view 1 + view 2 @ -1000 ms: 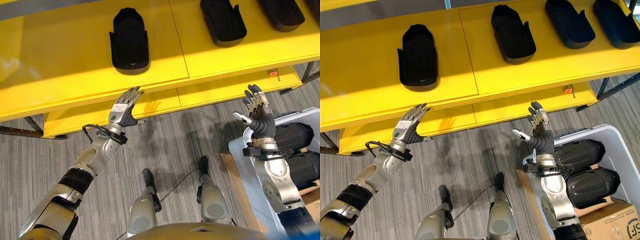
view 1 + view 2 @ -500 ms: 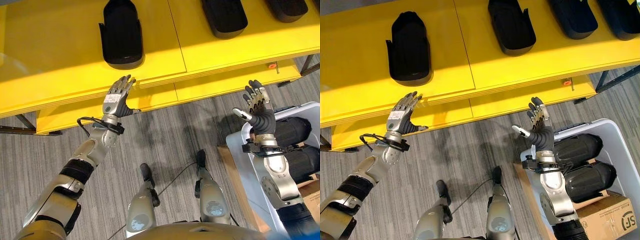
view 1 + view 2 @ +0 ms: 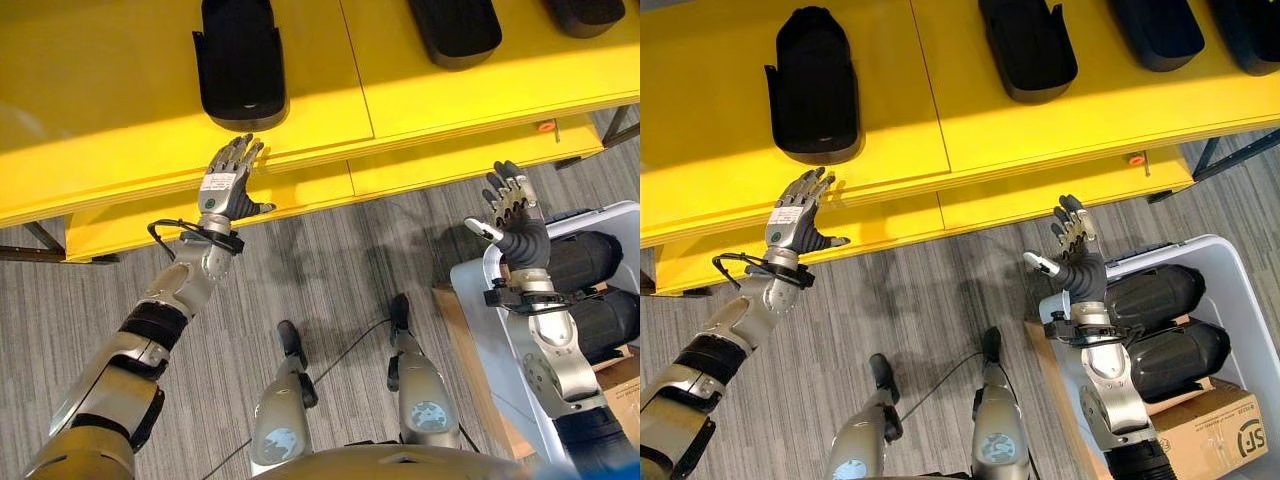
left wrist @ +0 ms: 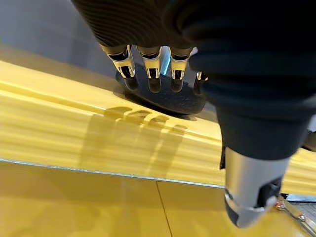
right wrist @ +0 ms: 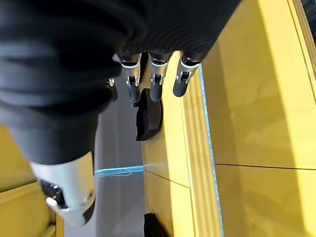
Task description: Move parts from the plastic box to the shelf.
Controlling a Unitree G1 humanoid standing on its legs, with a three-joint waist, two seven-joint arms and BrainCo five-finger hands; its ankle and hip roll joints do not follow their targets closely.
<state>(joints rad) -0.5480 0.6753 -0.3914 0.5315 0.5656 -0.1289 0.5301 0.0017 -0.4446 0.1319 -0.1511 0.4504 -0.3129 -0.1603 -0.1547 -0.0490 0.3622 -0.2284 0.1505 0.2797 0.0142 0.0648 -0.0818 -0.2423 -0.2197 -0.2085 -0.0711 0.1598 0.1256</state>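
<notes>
Place: a workshop or factory parts area.
Shelf: long yellow shelf (image 3: 1040, 130) on dark metal legs, 12 o'clock, carrying identical black moulded parts (image 3: 812, 85) in a row.
Box: grey plastic box (image 3: 1240, 300) of black parts, 4 o'clock.
Floor: grey striped carpet (image 3: 930, 310).

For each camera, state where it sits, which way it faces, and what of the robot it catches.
Left eye view: head camera, looking down at the yellow shelf, black parts and both raised arms.
Right eye view: same scene; plastic box beside the open right hand.
Left wrist view: along the open left hand toward the shelf edge and a part.
Right wrist view: past its fingers along the shelf.
Eye views share both hands.
</notes>
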